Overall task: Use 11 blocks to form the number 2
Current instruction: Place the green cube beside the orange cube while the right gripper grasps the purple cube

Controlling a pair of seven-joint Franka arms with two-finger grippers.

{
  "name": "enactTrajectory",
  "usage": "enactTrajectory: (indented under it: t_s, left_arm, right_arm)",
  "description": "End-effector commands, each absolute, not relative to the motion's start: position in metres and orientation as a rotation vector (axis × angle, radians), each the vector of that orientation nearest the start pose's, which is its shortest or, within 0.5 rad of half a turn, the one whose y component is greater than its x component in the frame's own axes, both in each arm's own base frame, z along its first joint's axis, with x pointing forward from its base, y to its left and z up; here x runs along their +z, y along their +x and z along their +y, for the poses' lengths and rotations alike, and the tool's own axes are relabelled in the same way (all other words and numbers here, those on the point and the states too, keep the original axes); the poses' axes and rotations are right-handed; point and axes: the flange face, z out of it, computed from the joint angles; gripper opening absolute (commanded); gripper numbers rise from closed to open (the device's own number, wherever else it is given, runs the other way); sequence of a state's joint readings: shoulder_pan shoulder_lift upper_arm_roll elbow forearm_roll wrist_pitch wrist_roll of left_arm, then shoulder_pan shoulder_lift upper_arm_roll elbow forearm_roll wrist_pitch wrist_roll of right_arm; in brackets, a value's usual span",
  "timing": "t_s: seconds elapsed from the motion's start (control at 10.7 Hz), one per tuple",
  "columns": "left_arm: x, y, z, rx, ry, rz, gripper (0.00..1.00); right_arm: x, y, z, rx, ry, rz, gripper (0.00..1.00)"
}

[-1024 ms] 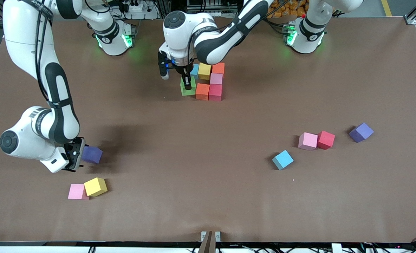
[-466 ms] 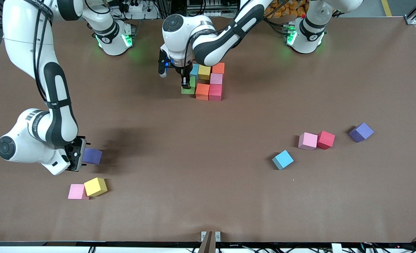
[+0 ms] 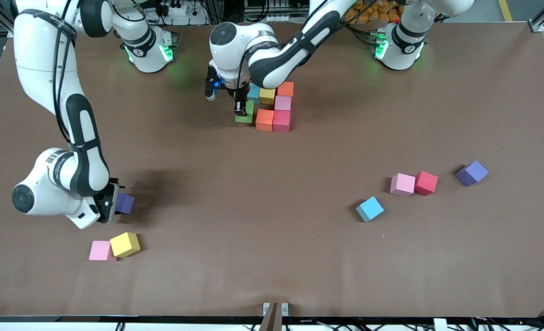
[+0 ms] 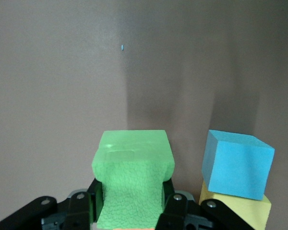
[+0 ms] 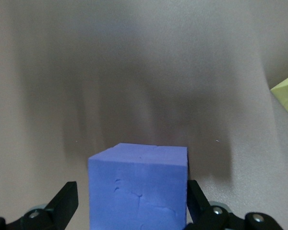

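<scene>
Brown table [image 3: 272, 257]: fourteen blocks; left gripper [image 3: 240, 109] squeezes green block [image 3: 246, 116].

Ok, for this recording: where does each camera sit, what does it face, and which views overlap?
Front view: high across the table, facing both arms' bases; shows both arms, built cluster, loose blocks.
Left wrist view: on the left arm, looking past the left gripper shut on the green block, blue block and yellow block beside it.
Right wrist view: on the right arm, right gripper open around the purple block.
Shared: front also shows the green block and purple block.
</scene>
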State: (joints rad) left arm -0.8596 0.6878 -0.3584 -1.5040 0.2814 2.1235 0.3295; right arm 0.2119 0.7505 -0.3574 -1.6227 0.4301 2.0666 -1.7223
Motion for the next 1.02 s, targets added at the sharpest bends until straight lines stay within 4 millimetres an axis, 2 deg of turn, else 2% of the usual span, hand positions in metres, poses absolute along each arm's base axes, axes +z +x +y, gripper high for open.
enactTrajectory:
  t_s: [0.0,0.09,0.19,0.28,0.47,0.65,0.93]
  left_arm:
    - [0.269,0.297,-0.648,0.053,-2.127,2.289,0.31]
    - [0.265,0.293,-0.649,0.06,-2.117,2.295,0.31]
    - [0.264,0.292,-0.65,0.062,-2.111,2.298,0.31]
    - [0.259,0.294,-0.649,0.069,-2.097,2.309,0.31]
    - [0.255,0.292,-0.65,0.077,-2.089,2.317,0.3]
    - [0.248,0.293,-0.649,0.088,-2.058,2.343,0.28]
    - [0.243,0.297,-0.647,0.089,-2.046,2.345,0.28]
  right_arm:
    - [0.185,0.662,-0.051,0.061,-2.221,-1.824,0.99]
    - [0.187,0.662,-0.048,0.06,-2.22,-1.827,0.66]
    - [0.188,0.664,-0.047,0.057,-2.223,-1.829,0.41]
    - [0.189,0.664,-0.045,0.056,-2.227,-1.823,0.24]
    - [0.201,0.668,-0.032,0.043,-2.239,-1.812,0.2]
    - [0.21,0.67,-0.017,0.05,-2.259,-1.776,0.2]
    - [0.228,0.671,0.016,0.08,-2.325,-1.658,0.2]
